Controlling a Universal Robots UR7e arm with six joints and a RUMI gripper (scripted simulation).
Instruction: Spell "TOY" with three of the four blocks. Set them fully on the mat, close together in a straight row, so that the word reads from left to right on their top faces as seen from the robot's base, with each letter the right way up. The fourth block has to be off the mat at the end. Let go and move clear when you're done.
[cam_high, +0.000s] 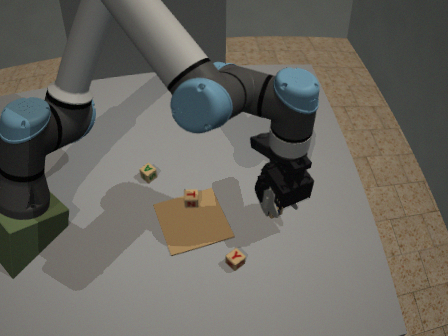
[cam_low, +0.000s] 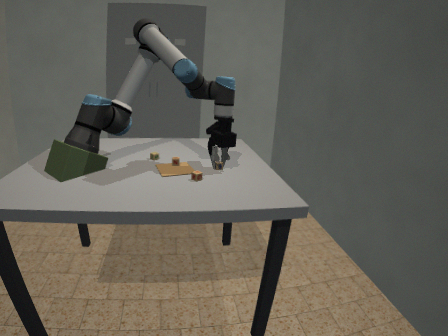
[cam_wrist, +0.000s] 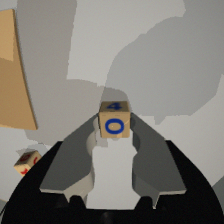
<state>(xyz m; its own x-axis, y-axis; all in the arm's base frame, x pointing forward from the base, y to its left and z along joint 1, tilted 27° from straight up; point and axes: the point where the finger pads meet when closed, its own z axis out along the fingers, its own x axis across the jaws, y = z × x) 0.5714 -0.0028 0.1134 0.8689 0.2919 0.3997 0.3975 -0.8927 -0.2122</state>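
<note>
The O block (cam_high: 274, 213) (cam_low: 218, 166) (cam_wrist: 114, 126) is pinched between the two fingers (cam_high: 270, 202) (cam_low: 215, 154).

It stands on or just above the bench (cam_high: 310, 285) (cam_low: 150, 192) (cam_wrist: 100, 30), off the mat (cam_high: 192, 227) (cam_low: 172, 171) (cam_wrist: 12, 85); I cannot tell which. It looks like light, stiff wood, so holding two opposite sides should be secure. The arm (cam_high: 150, 35) (cam_low: 165, 47) reaches far out, its wrist pointing down.

In the wrist view, the mat (cam_wrist: 14, 85) is cut off by the left edge, apparently.
</note>
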